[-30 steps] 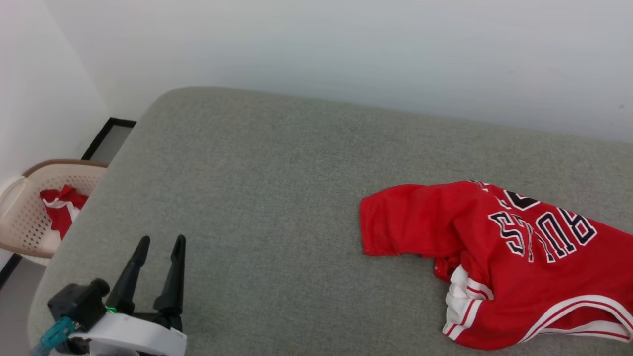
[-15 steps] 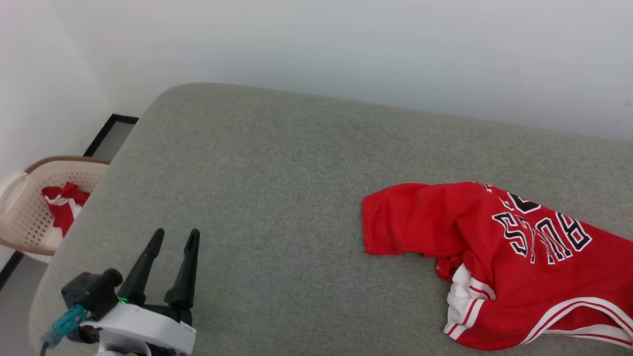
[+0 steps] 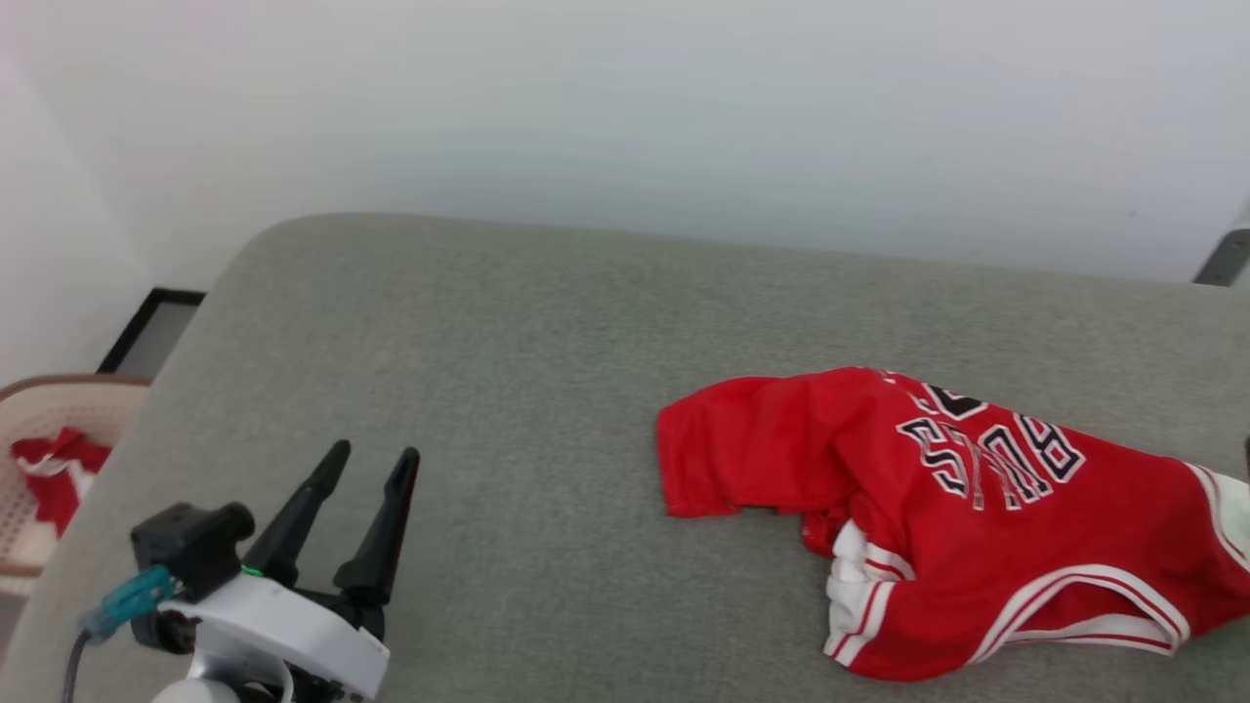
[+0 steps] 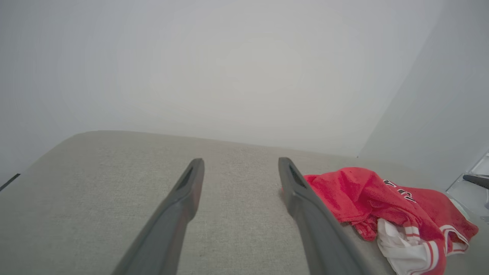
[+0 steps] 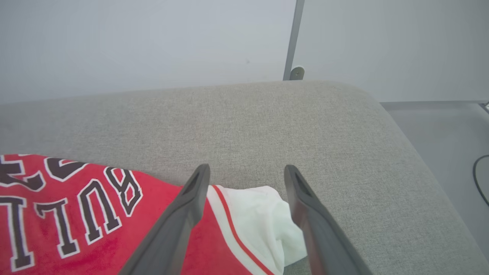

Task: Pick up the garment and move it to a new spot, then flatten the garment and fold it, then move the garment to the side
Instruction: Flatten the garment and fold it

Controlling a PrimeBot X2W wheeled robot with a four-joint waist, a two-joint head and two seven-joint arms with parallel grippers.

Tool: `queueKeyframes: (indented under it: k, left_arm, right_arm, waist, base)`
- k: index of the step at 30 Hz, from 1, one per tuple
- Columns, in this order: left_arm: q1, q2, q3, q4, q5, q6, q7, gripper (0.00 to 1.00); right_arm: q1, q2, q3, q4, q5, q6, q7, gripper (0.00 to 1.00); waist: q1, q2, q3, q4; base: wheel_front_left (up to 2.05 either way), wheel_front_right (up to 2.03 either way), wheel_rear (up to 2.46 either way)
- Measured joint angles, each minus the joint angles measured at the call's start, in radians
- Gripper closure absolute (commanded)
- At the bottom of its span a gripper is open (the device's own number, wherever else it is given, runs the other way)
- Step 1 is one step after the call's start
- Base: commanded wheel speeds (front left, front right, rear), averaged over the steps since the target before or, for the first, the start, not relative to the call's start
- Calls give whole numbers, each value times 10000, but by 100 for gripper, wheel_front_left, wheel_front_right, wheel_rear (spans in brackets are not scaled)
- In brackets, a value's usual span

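Both grippers have their long, dark, tapering fingers spread wide, and neither holds anything. The left gripper [image 3: 373,451] hangs over the near left corner of the surface [image 3: 508,351], a broad pad covered in grey-green cloth with a fine grainy weave and rounded corners.

The garment [image 3: 937,508] lies in a crumpled heap toward the right edge of the surface, well apart from the left gripper. It is a smooth red knit bunched into folds, with black white-edged block lettering that reads upside down in the head view. Its left end is a plain red flap lying flat. Along the near side a white sleeve with red stripes is tucked against a curved band of red-and-white trim. At the right end a second white sleeve, soft and puffed, sticks out past a thin red stripe.

The right gripper [image 5: 247,167] is above that sleeve, near the right edge, and the white cloth shows between its fingers. Whether they touch it I cannot tell.

Beyond the left edge, lower than the surface, sits a beige plastic basket [image 3: 59,405] with a perforated wall and a brown rim, with red and white cloth [image 3: 49,469] inside. A plain pale wall [image 3: 625,117] runs behind the far edge. In the right wrist view a thin grey metal post [image 5: 293,38] rises behind the far right corner, and a dark cable [image 5: 479,179] curves over the grey floor [image 5: 439,126].
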Motion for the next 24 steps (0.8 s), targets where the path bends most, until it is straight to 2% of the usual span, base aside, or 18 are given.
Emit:
queueKeyframes:
  k: [8,15,24]
  left_arm:
    - [-400,267,-382,-665,-652,10,1781,0]
    - [-1339,326,-834,-986,-1778,117,4172,0]
    - [-2805,-13,-1776,-451,-3149,462,7260,0]
  right_arm:
    - [1118,619,520,-2334,610,0,-815,0]
    - [2098,1515,732,-4428,685,0,-1246,0]
    - [2888,2558,546,-6272,514,0,-1503,0]
  waist:
    - [0,0,-162,-719]
    - [0,0,-151,-1334]
    - [0,0,79,-1955]
  base:
    - [0,0,0]
    - [0,0,0]
    - [0,0,0]
